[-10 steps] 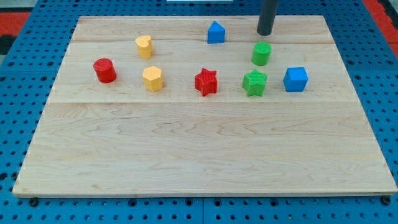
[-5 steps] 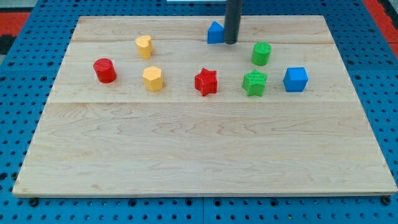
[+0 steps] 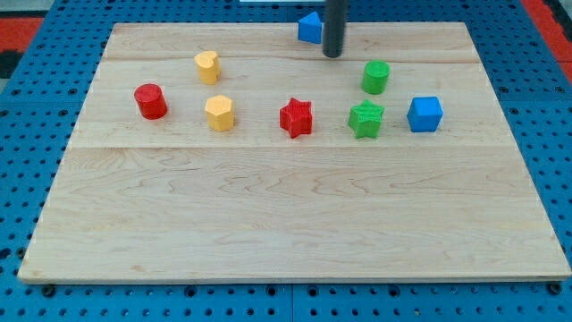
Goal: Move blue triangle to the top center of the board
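Fingers: none on this arm, only a straight dark rod holding nothing; my tip sits near the view's top, just right of and slightly below the blue triangle block, which lies at the top-centre edge of the pale wooden tabletop. Green cylinder block lies near, to the lower right. Below it stand a green star block, blue cube block and red star block.
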### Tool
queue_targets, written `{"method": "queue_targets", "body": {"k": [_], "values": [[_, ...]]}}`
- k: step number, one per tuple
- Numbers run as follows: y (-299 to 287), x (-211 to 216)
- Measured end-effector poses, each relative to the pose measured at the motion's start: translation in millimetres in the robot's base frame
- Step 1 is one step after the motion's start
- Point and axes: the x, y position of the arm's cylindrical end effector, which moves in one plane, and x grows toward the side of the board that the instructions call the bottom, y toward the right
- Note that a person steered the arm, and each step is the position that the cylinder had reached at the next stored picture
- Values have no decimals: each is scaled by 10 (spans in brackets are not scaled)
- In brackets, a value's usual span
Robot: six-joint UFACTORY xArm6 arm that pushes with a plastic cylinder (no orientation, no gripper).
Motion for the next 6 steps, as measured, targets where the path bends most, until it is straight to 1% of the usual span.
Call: {"method": "queue_targets", "body": {"k": [1,2,3,4,6], "values": [[181,-217],[206,-642],[143,-691],[-123,-707],[-359,-702]]}}
